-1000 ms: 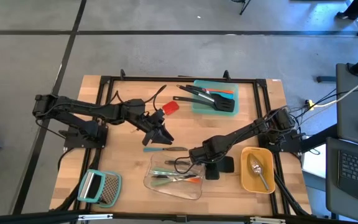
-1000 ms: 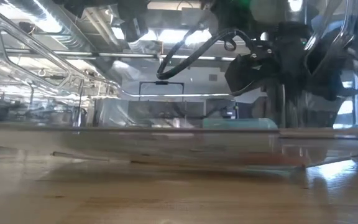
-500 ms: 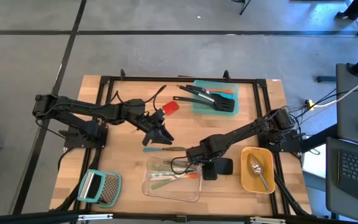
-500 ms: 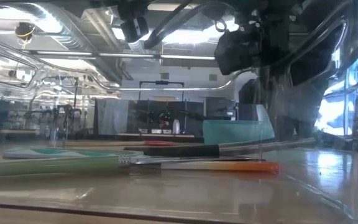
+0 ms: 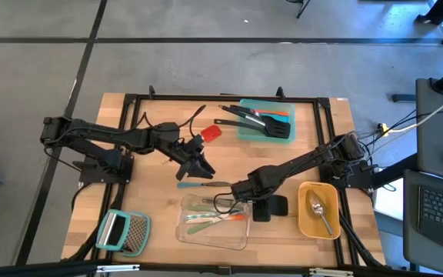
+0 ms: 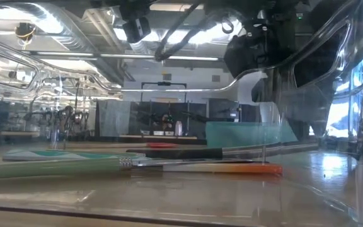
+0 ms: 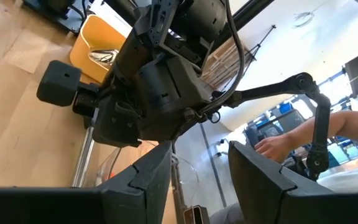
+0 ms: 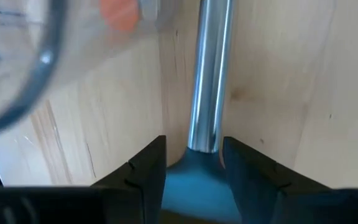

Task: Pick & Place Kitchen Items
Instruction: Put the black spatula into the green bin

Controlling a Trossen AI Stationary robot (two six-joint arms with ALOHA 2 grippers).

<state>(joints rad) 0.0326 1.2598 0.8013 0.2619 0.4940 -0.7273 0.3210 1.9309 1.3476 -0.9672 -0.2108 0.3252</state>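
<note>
A black spatula (image 5: pixel 277 205) with a steel handle lies right of the clear container (image 5: pixel 241 238), and my right gripper (image 5: pixel 254 201) is part open around it. The container holds slim teal, green and orange tools (image 5: pixel 215 218). My left gripper (image 5: pixel 200 165) hangs open above the table's middle with nothing between its fingers (image 7: pixel 148 180). A teal tool (image 5: pixel 192 185) lies flat on the table below it. A red spatula (image 5: pixel 211 132) lies farther back. A silver spoon (image 5: pixel 319 209) lies in the yellow container (image 5: pixel 304 223). My right gripper straddles the spatula where the steel handle meets the black head (image 8: pixel 199 144), one finger (image 8: pixel 145 168) on each side. The fingers come from above, pointing down, and lie across the handle. The handle runs about level toward the clear container; whether it clears the table I cannot tell.
A teal container (image 5: pixel 244 132) at the back holds black spatulas and an orange tool. A flat grater with a teal handle (image 5: pixel 121 231) lies at the near left. A black frame rail (image 5: pixel 206 98) runs around the table's back and sides. A person's hand (image 7: pixel 278 143) shows beyond the table.
My right gripper has risen slightly, still part open around the spatula. In the low view the clear container, tilted a second ago, now lies flat with the tools showing through its wall.
</note>
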